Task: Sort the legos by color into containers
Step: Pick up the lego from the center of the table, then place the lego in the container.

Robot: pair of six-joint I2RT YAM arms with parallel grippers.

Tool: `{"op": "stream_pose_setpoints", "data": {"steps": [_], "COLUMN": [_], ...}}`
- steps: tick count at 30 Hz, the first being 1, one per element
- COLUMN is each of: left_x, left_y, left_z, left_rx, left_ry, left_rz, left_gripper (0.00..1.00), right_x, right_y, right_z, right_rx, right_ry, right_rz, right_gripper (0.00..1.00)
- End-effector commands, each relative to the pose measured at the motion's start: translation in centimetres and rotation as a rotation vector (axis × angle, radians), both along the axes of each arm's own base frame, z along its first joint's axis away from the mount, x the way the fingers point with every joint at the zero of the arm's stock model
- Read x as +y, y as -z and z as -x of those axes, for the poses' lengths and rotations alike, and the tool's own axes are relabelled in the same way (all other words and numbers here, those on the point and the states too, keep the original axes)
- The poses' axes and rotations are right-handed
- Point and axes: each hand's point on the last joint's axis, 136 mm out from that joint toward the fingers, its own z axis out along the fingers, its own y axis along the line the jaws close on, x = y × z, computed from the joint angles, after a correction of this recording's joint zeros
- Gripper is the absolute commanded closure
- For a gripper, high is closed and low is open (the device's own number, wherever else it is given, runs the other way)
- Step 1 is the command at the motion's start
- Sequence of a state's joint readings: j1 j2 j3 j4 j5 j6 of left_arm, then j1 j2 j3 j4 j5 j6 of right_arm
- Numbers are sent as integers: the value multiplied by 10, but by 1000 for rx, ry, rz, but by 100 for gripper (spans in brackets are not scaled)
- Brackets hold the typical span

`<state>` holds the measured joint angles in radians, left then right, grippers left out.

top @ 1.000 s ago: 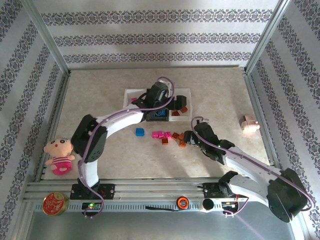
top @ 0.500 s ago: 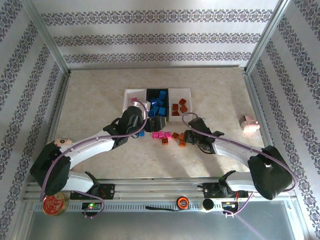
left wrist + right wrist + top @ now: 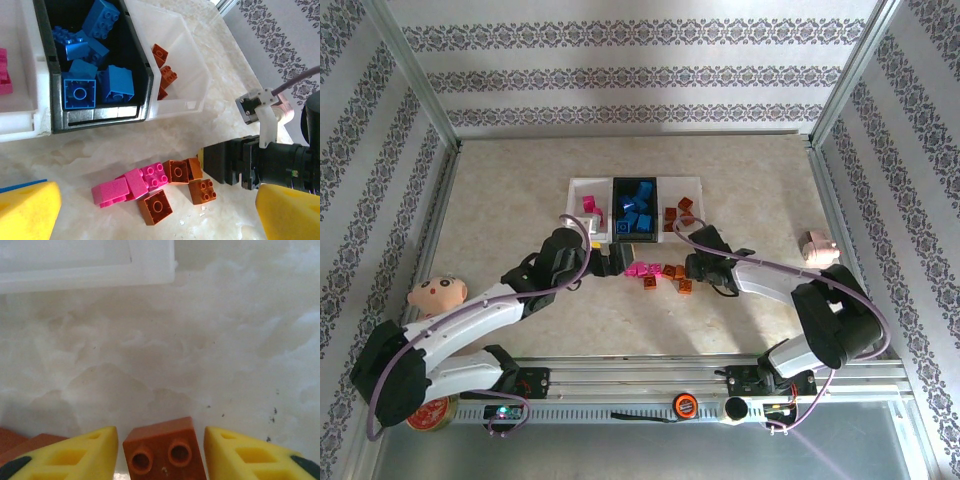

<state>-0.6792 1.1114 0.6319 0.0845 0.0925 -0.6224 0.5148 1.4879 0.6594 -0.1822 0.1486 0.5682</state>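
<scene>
Your right pincer has narrowed astride orange brick, gaps remain | left pincer back from trays at 12 o'clock, wide, empty | grasp likely next.

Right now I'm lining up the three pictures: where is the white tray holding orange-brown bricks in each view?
Top external: the white tray is the right end of the tray row, mid-table.
Left wrist: upper middle, right of the black tray.
Right wrist: top left, its near corner.
Shared landmark: loose orange-brown bricks on the table just in front of it.
</scene>
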Motion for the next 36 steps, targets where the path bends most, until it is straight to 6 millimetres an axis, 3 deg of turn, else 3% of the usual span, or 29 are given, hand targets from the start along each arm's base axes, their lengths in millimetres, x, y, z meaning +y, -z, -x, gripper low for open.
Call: {"op": "stream_pose_setpoints", "data": {"steps": [1, 6, 9, 12, 15, 18, 27, 32, 34, 36], "left_x": [16, 27, 35, 42, 47, 49, 53, 56, 58, 59], "left_y": [8, 14, 21, 30, 40, 47, 56, 65, 66, 65], "left_z": [5, 12, 17, 22, 27, 31, 39, 43, 45, 45], "left_rx": [14, 11, 13, 17, 35, 54, 83, 102, 107, 106], "left_ry": [-40, -54, -66, -79, -88, -91, -91, -102, -106, -109], "left_rz": [-37, -65, -86, -101, -101, -99, -93, -85, -87, -90], "left_gripper": [0, 0, 0, 0, 0, 0, 0, 0, 0, 0], "right_x": [2, 2, 8, 21, 33, 37, 35, 28, 26, 25], "right_y": [-1, -13, -38, -76, -108, -125, -111, -101, -99, -99], "right_z": [-4, -3, -2, -6, -20, -45, -130, -154, -160, -164], "right_rx": [7, -17, -70, -152, -217, -247, -227, -202, -198, -194], "right_ry": [-12, -23, -50, -93, -118, -117, -53, -20, -11, -4], "right_rz": [-8, -29, -77, -161, -206, -184, -152, -140, -139, -136], "right_gripper": [57, 68, 72, 73, 72, 72, 73, 72, 67, 51]}}
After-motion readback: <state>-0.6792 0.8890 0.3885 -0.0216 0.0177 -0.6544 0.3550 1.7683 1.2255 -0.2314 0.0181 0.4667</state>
